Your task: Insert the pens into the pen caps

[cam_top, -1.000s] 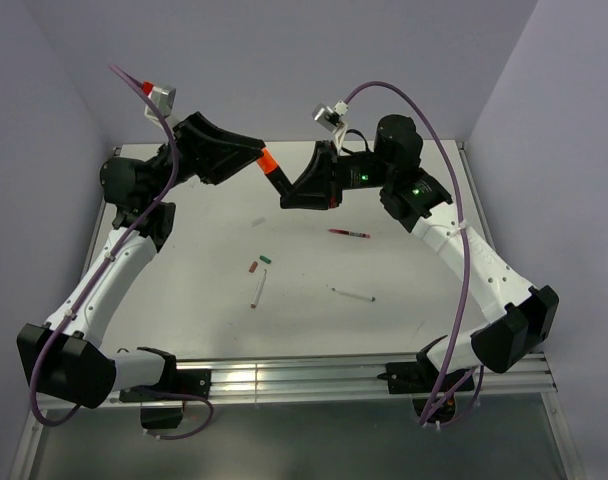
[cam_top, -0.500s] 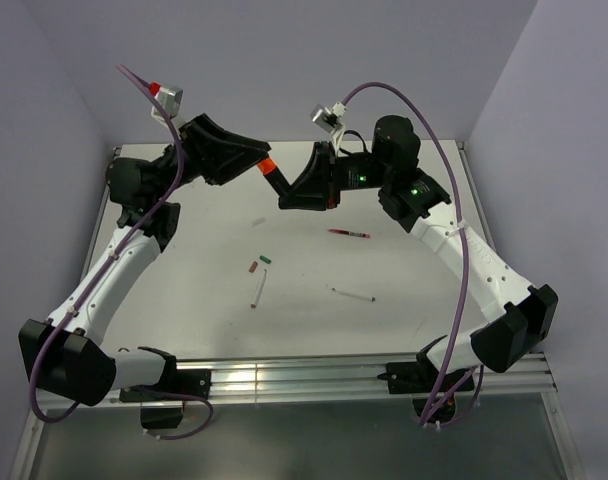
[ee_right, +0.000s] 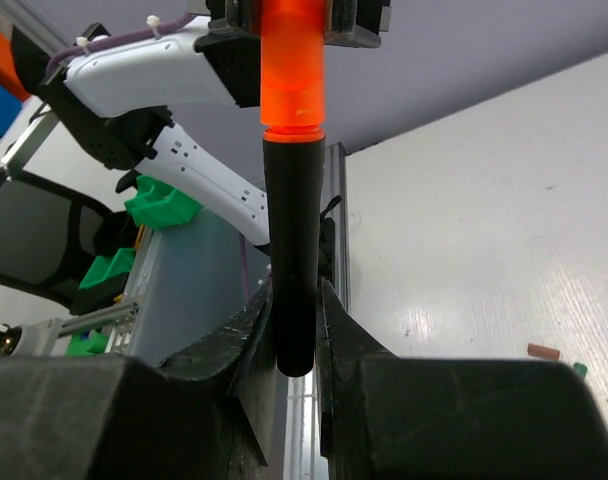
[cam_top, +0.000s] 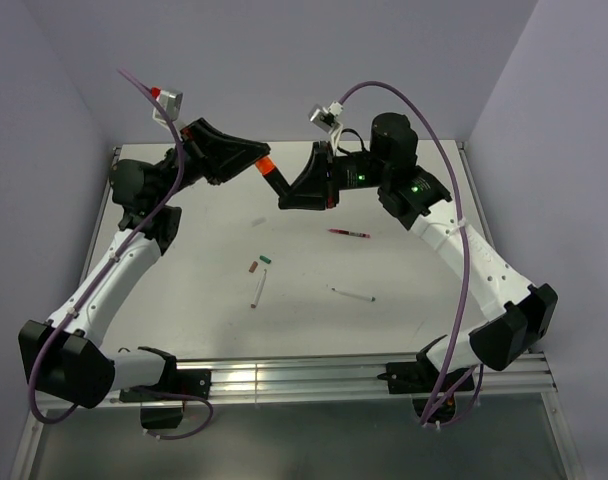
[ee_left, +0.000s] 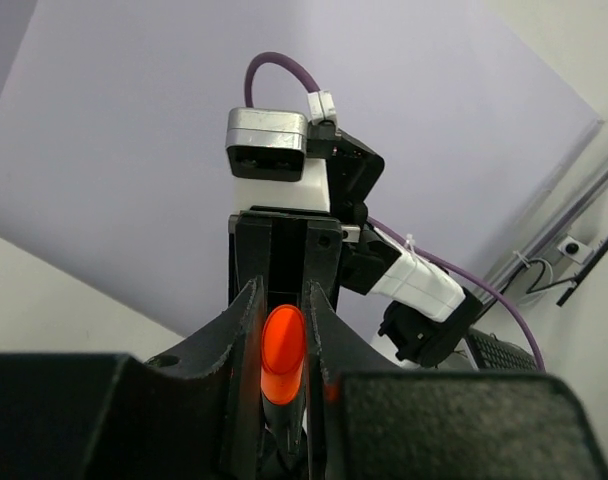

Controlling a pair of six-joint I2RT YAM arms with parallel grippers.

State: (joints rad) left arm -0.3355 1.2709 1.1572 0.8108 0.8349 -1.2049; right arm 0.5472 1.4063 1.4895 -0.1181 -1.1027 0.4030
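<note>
The short black marker (cam_top: pixel 280 187) hangs in the air over the back of the table, with the orange cap (cam_top: pixel 265 165) seated on its upper end. My left gripper (cam_top: pixel 256 160) is shut on the orange cap (ee_left: pixel 282 340). My right gripper (cam_top: pixel 289 196) is shut on the black barrel (ee_right: pixel 292 270), and the cap (ee_right: pixel 292 70) shows above it. On the table lie the dark red pen (cam_top: pixel 349 233), two white pens (cam_top: pixel 258 289) (cam_top: pixel 352 295), the brownish-red cap (cam_top: pixel 252 267) and the green cap (cam_top: pixel 266 259).
The table (cam_top: pixel 184 300) is walled at the back and on both sides. A metal rail (cam_top: pixel 304 375) runs along its near edge. The brownish-red cap (ee_right: pixel 543 351) and green cap (ee_right: pixel 580 369) also show in the right wrist view.
The left wrist has shifted slightly to the right. The marker and orange cap stay held between both grippers. Nothing on the table has moved.
</note>
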